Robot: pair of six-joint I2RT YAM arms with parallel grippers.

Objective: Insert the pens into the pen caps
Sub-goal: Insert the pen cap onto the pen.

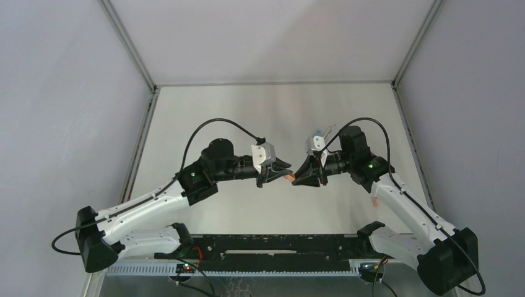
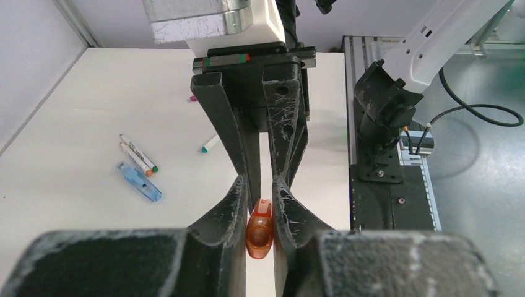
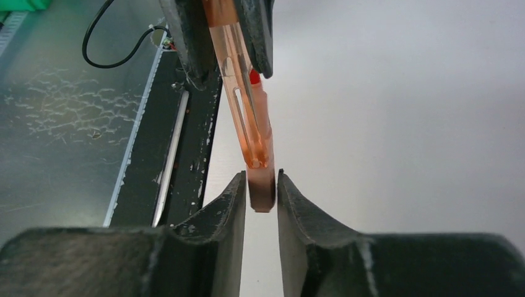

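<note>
My left gripper (image 2: 259,185) is clamped on the salmon-orange pen cap (image 2: 259,230), pinching one end of it across its width. From there the cap reaches straight toward my right arm, held up off the table (image 2: 93,111), with its long axis lying along the line between the two grippers. Beside the cap, close to my left jaws, a small red part (image 3: 254,77) shows; I cannot tell whether it is a pen's tip. At the cap's other end is my right gripper (image 3: 261,176), one jaw on each side of that end and so near that I cannot tell whether they press on it yet. I judge the next move depends on keeping both grippers on that one axis, since a sideways offset would lever the cap out of line. Well apart from the cap, past my right gripper, the loose pens (image 2: 137,153) and a light blue cap (image 2: 139,183) lie on the table.
</note>
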